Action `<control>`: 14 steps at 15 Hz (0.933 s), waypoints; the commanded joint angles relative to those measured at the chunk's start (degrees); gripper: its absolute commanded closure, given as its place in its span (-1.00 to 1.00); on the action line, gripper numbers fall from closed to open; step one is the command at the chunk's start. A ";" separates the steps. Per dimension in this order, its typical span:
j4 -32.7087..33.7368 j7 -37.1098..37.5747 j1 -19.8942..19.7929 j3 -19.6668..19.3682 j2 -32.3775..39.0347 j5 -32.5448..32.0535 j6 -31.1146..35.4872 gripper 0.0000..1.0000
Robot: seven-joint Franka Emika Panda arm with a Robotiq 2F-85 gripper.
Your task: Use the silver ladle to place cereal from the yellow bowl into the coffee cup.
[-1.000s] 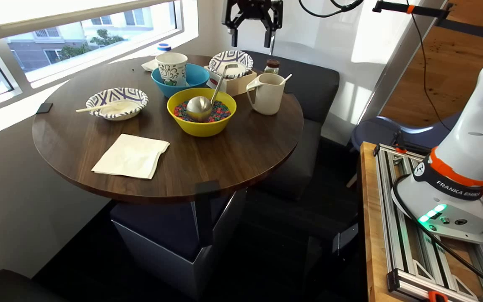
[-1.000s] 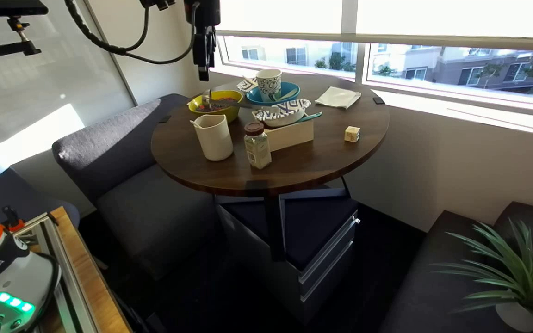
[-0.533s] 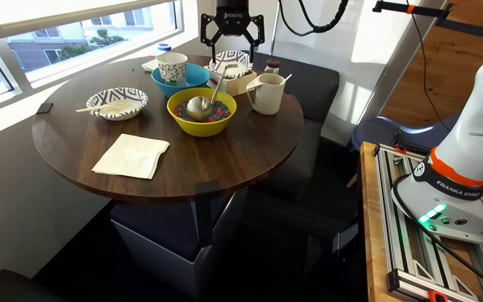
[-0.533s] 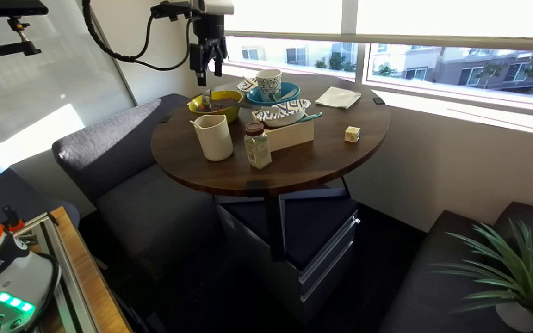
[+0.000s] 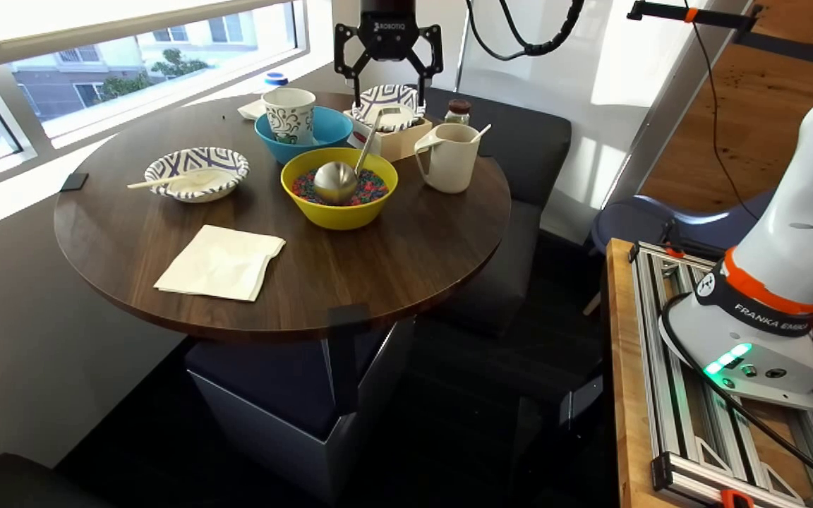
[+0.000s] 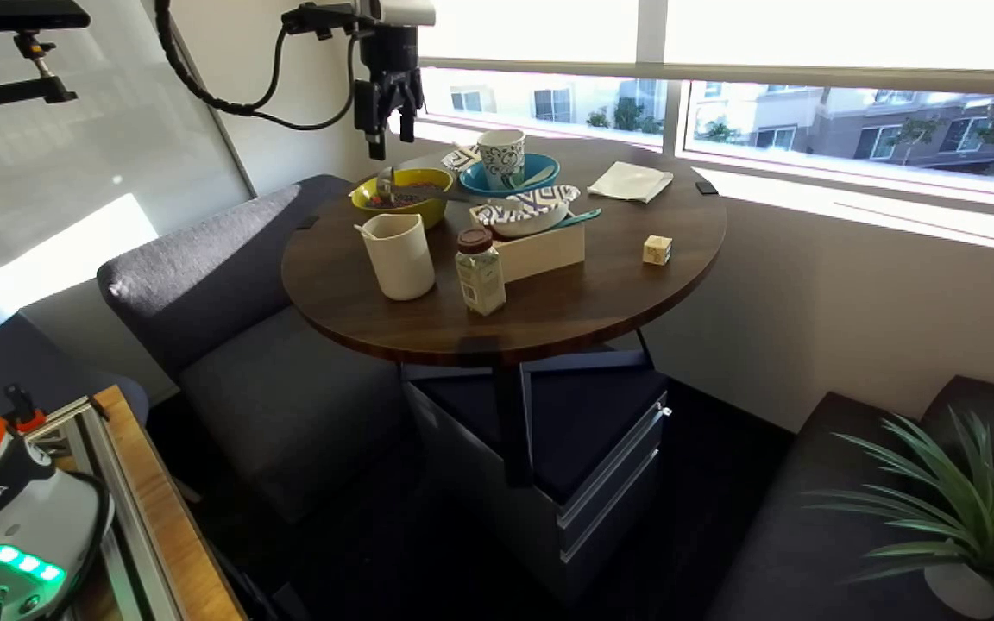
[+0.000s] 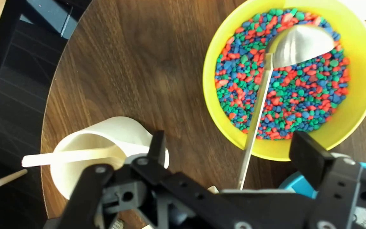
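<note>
The silver ladle [image 7: 303,44] rests in the yellow bowl [image 5: 339,217], scoop turned bottom up over the cereal [image 7: 297,95], which is a mass of small red, blue and green pieces. Its thin handle [image 7: 256,117] leans out over the rim. The coffee cup, a white scroll-patterned paper cup [image 5: 292,116], stands in a blue bowl [image 5: 274,147]. My gripper [image 7: 229,140] hangs open above the handle side of the yellow bowl. In the wrist view the handle runs between its fingers, lower down and touched by neither. Both exterior views show nothing held in the gripper [image 5: 389,99].
Near the yellow bowl stands a cream pitcher [image 5: 452,166] with a stick in it. A wooden box [image 6: 544,254] bears a patterned paper bowl, beside a brown-lidded jar [image 6: 481,280]. Another paper bowl [image 5: 226,159] with a wooden spoon, and a napkin [image 5: 219,262], lie on the round table.
My gripper has come down toward the ladle's handle and turned, mostly in the earlier half second; since then it has barely moved. It stays open. The objects on the table keep their places.
</note>
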 commanded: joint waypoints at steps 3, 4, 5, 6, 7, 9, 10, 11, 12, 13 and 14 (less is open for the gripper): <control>4.68 6.97 3.37 0.44 5.23 -6.59 -0.27 -1.00; 5.56 8.71 3.84 0.34 6.32 -7.44 -0.44 -1.00; 6.25 9.99 4.23 0.29 7.19 -8.13 -0.74 -1.00; 7.11 10.95 4.46 0.29 8.23 -8.24 -0.96 -1.00; 7.86 11.64 4.67 0.28 9.20 -8.41 -1.07 -1.00; 9.53 12.81 5.08 0.24 11.17 -8.55 -1.28 -1.00; 10.20 13.32 5.24 0.16 11.92 -8.63 -0.97 -1.00; 10.90 13.49 5.27 0.19 12.71 -8.35 -0.82 -0.90; 11.64 13.42 5.34 0.20 13.40 -8.27 -1.02 -0.75; 12.26 13.25 5.37 0.25 14.02 -8.02 -1.29 -0.41; 12.85 12.92 5.41 0.31 14.54 -7.87 -1.72 -0.39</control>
